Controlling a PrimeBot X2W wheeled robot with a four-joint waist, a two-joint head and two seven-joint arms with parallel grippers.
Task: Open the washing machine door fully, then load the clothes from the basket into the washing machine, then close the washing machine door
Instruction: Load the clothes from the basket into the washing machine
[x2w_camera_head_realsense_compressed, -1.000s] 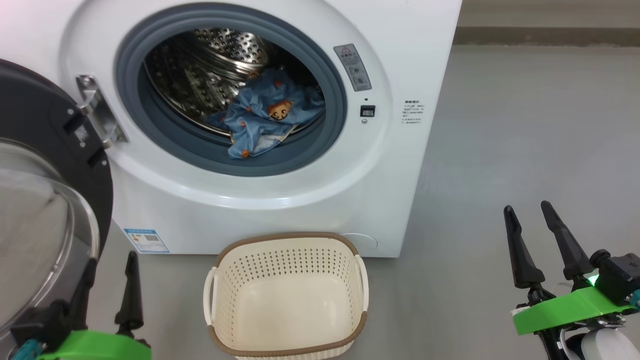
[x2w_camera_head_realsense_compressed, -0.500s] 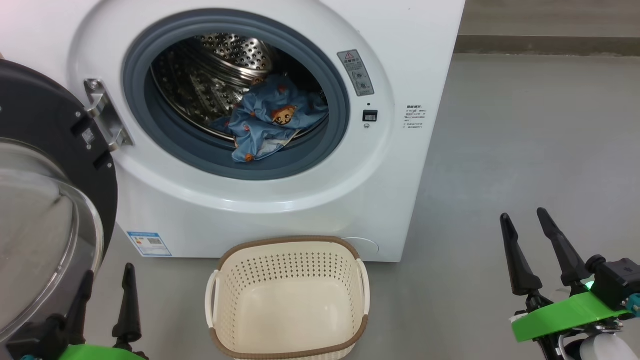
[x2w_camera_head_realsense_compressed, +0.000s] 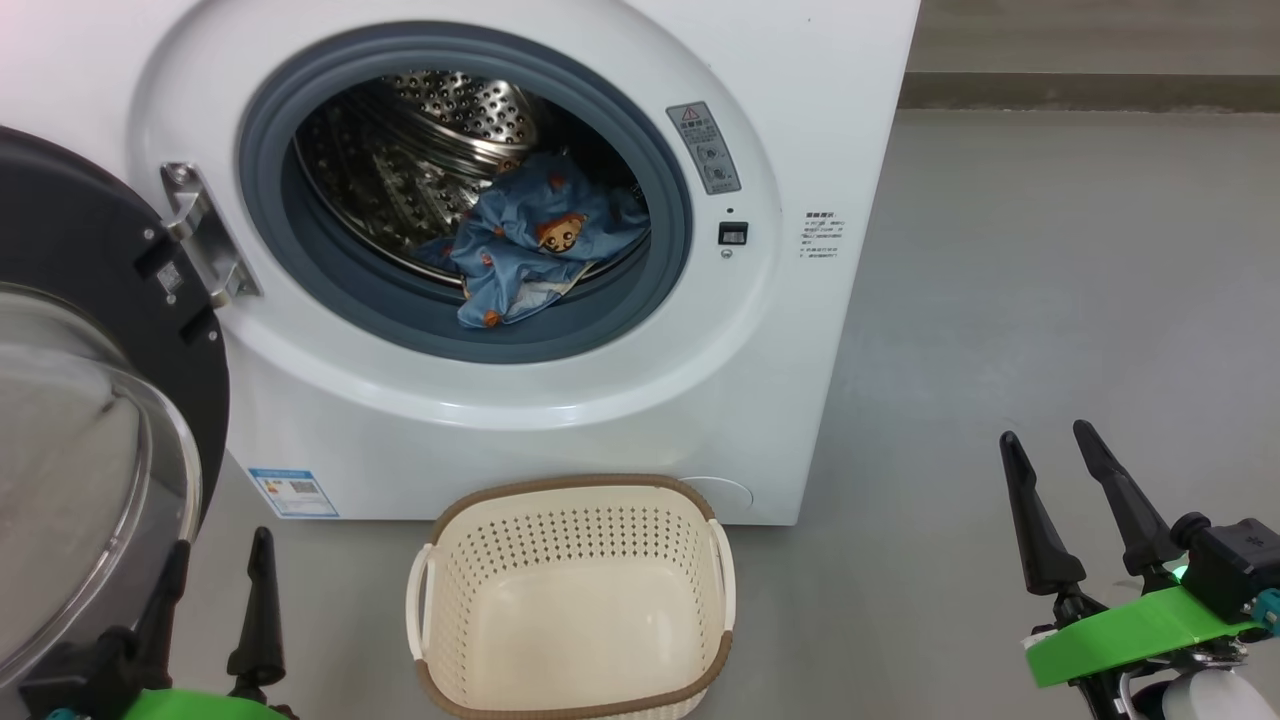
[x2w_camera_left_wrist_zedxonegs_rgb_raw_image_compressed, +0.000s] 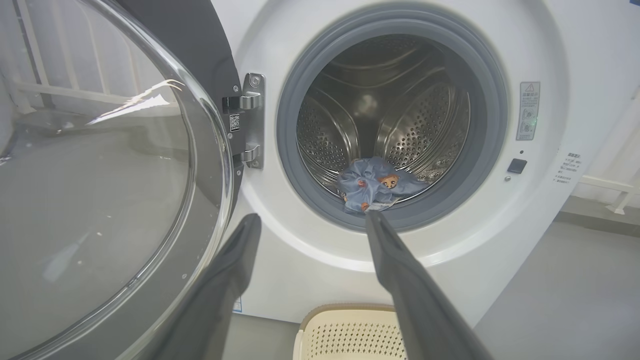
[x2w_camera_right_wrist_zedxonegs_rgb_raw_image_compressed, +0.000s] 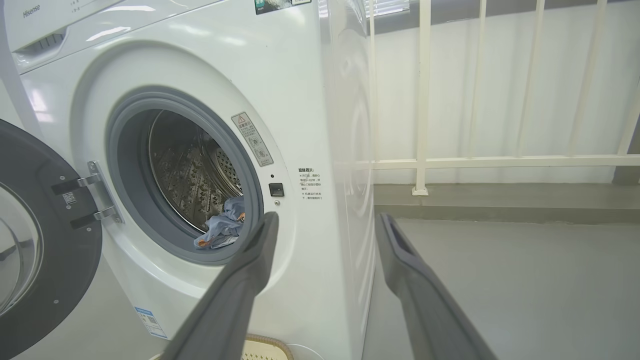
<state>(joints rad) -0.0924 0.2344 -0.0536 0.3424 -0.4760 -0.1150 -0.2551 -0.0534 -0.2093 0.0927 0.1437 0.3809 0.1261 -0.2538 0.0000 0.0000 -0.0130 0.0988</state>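
The white washing machine (x2w_camera_head_realsense_compressed: 560, 420) stands ahead with its door (x2w_camera_head_realsense_compressed: 90, 430) swung wide to the left, glass bowl facing me. Light blue printed clothes (x2w_camera_head_realsense_compressed: 535, 245) lie at the front of the steel drum, one edge draped onto the grey-blue seal; they show again in the left wrist view (x2w_camera_left_wrist_zedxonegs_rgb_raw_image_compressed: 377, 185) and the right wrist view (x2w_camera_right_wrist_zedxonegs_rgb_raw_image_compressed: 222, 227). The cream basket (x2w_camera_head_realsense_compressed: 570, 600) sits on the floor below the opening with nothing in it. My left gripper (x2w_camera_head_realsense_compressed: 215, 545) is open at the lower left beside the door. At the lower right, my right gripper (x2w_camera_head_realsense_compressed: 1045, 440) is open and holds nothing.
Grey floor (x2w_camera_head_realsense_compressed: 1050, 300) spreads to the right of the machine. A white railing (x2w_camera_right_wrist_zedxonegs_rgb_raw_image_compressed: 425, 100) on a low kerb runs behind that side. The open door's black rim (x2w_camera_left_wrist_zedxonegs_rgb_raw_image_compressed: 200, 55) stands close to my left fingers.
The whole head picture has shifted slightly, so the camera moved. Both grippers sit a little lower in it than a second ago. Clothes, basket and door stay as they were.
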